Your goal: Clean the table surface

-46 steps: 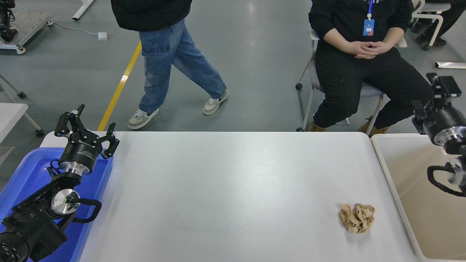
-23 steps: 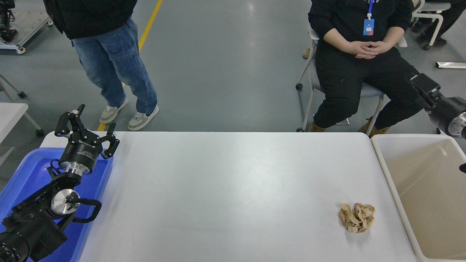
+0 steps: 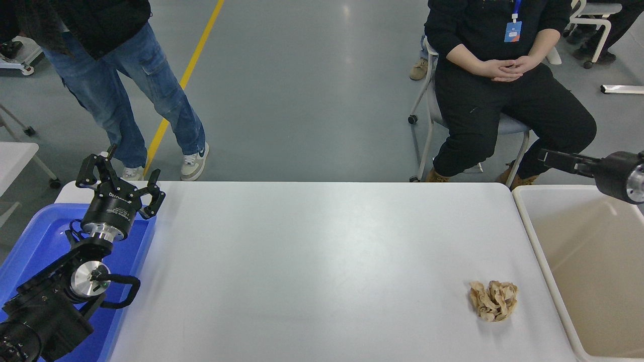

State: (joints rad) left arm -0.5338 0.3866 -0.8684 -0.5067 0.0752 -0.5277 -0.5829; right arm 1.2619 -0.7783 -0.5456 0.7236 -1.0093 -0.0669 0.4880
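The table surface (image 3: 312,261), my bench, fills the lower middle of the head view, a wide white top whose long axis runs from left to right across the picture, its far long edge facing the 2 people beyond it. The only thing lying on it is a crumpled tan wad of paper (image 3: 494,300), near the right edge and toward the near right corner, well apart from both of my arms.

My left claw (image 3: 121,182) sits parked over the far left corner, above a blue tray (image 3: 35,236) that hugs the left edge; its fingers are spread wide and hold nothing. My right claw (image 3: 558,159) comes in from the right edge, beyond the far right corner and above the far rim of the beige bin (image 3: 593,281) standing just beside the bench's right edge. It points left, its fingers seen edge-on, so I cannot tell how they stand.

Across the far edge 1 person (image 3: 503,75) sits on a chair with hands clasped; another person in jeans (image 3: 126,85) stands on the floor near the far left corner.
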